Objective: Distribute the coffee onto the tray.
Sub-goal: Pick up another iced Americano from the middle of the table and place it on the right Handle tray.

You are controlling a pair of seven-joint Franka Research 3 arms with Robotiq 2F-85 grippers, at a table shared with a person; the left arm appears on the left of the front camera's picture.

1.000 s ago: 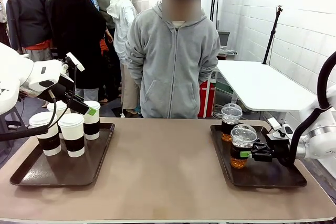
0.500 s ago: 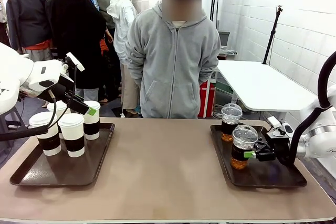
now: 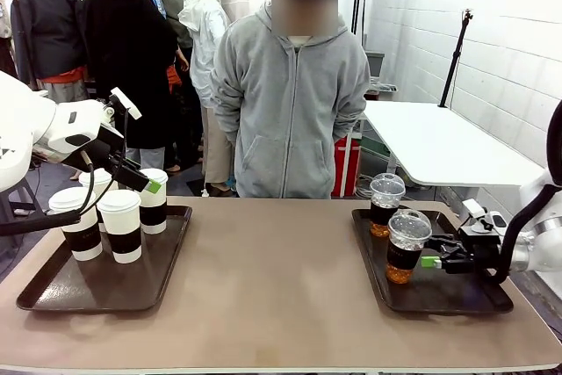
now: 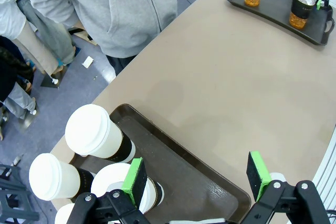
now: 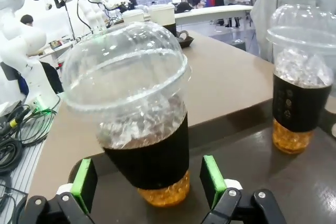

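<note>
Dome-lidded cup (image 5: 137, 114) — icy amber drink, dark sleeve — stands upright

Open right pincer (image 5: 148, 182) faces a dome-lidded cup (image 5: 137, 114) on a tray (image 5: 273, 182).

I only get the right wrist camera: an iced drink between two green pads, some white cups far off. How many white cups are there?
Observer: Four white cups, all standing together on the left tray.
Operator: Is the other arm holding one?
Observer: No. The left gripper hangs open above that tray, with nothing between its pads.
</note>
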